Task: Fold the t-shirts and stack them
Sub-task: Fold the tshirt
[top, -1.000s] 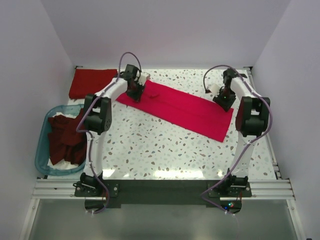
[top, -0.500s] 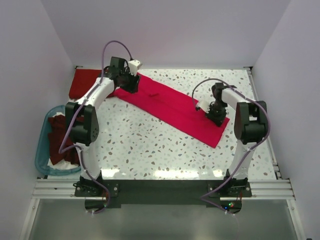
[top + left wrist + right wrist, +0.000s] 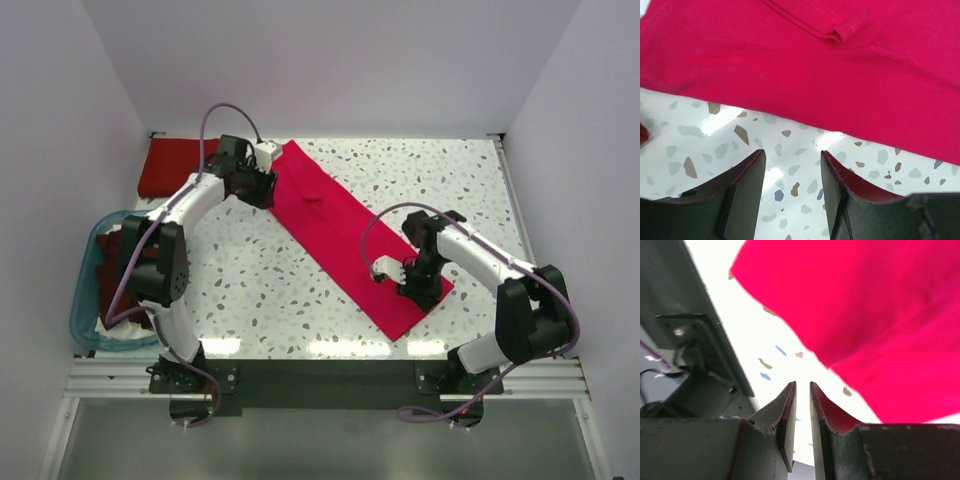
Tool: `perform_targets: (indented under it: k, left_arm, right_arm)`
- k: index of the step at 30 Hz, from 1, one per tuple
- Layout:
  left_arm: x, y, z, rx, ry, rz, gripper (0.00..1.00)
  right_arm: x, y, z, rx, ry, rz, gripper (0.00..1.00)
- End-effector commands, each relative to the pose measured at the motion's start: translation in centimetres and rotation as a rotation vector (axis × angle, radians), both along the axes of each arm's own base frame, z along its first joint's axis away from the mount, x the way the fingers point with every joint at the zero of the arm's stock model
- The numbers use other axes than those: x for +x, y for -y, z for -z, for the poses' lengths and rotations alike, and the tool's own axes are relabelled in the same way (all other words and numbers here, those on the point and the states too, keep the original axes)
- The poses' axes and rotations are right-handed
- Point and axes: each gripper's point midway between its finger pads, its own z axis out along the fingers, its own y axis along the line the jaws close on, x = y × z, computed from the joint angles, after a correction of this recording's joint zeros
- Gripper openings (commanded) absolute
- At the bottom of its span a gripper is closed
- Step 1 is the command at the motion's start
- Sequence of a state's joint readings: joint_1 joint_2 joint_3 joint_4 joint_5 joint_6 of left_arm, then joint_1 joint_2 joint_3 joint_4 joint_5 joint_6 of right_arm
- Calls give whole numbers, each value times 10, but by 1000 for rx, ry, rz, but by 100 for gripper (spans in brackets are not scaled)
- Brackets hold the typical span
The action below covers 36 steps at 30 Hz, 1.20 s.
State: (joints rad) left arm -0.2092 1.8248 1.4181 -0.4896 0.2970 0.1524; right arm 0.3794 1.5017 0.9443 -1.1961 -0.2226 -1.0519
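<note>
At the counter's (image 3: 280, 290) near right, right hand (image 3: 801, 386) over the crimson t-shirt's (image 3: 340, 225) near end, jaws a thin slit, grip unclear. Farther left, left hand (image 3: 792, 154) half-open, empty, just beside the t-shirt's far end.

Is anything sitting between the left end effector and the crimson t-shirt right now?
Nothing visible does. The left end effector hangs open over the speckled table, and the crimson t-shirt lies just ahead of it, with only tabletop between them.
</note>
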Motion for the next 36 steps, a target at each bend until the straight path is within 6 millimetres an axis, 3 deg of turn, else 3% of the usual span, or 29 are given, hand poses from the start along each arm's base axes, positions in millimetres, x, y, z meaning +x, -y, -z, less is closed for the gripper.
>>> perform_targets:
  k: [1,4,5,6,8,9,11,12,13,14,15,16,18,20,22,25,28,29,30,31,32,34,35,36]
  left_arm:
    - [17,22,8,9,14,14,52]
    - [36,27,29,56,-6,-7,50]
    - [47,28,25,57,12,-16,49]
    - [52,25,44,83,-19,-38,49]
    - [66,28,45,91,-12,-40,48]
    - [69,27,64,108,-42,-41,48]
    - [79,35,66,109,-43,-20,47]
    - [80,38,84,129,-68,-2,47]
    - [81,46,87,133,-73,20,47]
    - [86,54,84,127,-65,40,46]
    - [84,65,99,135,-84,74,45]
    - [88,74,97,137,-71,97,44]
    - [82,97,115,164,-80,173,44]
    - [89,114,112,170,-39,216,44]
    - [90,130,121,169,-29,260,44]
    - [114,142,108,122,56,254,46]
    - [130,138,86,72,122,209,54]
    - [143,139,53,23,202,189,56]
    - [149,133,38,-44,216,160,59]
    - [145,128,36,-78,208,147,61]
    - [153,125,-5,-135,287,132,64]
    - [149,111,-22,-210,277,99,70]
    - [147,106,-49,-234,310,95,71]
    - [145,97,-58,-252,308,78,72]
  right_arm:
    - [9,-12,-34,103,25,82,21]
    - [42,-7,-47,130,90,161,22]
    - [51,-3,-48,125,105,178,22]
    - [67,-2,-52,126,148,196,22]
    - [84,11,-45,72,173,219,22]
    - [95,13,-44,60,204,221,21]
    - [109,17,-43,43,229,224,21]
    - [113,17,-44,41,233,218,21]
    - [119,17,-46,40,246,216,21]
    - [121,17,-45,37,239,213,21]
    - [123,17,-46,40,238,195,20]
    - [122,17,-45,38,231,189,20]
    - [119,18,-45,40,221,156,20]
    - [114,19,-45,42,214,135,20]
    - [105,18,-39,57,188,101,19]
    - [93,10,-29,73,140,61,19]
    - [80,-2,-16,78,98,15,19]
    - [79,-7,-12,80,101,7,19]
    - [70,-14,-5,74,77,-23,19]
    - [67,-17,-2,70,71,-35,19]
    - [67,-21,4,67,74,-37,18]
    - [57,-28,16,56,38,-60,18]
    - [58,-32,21,60,43,-63,18]
    - [54,-37,25,51,31,-64,18]
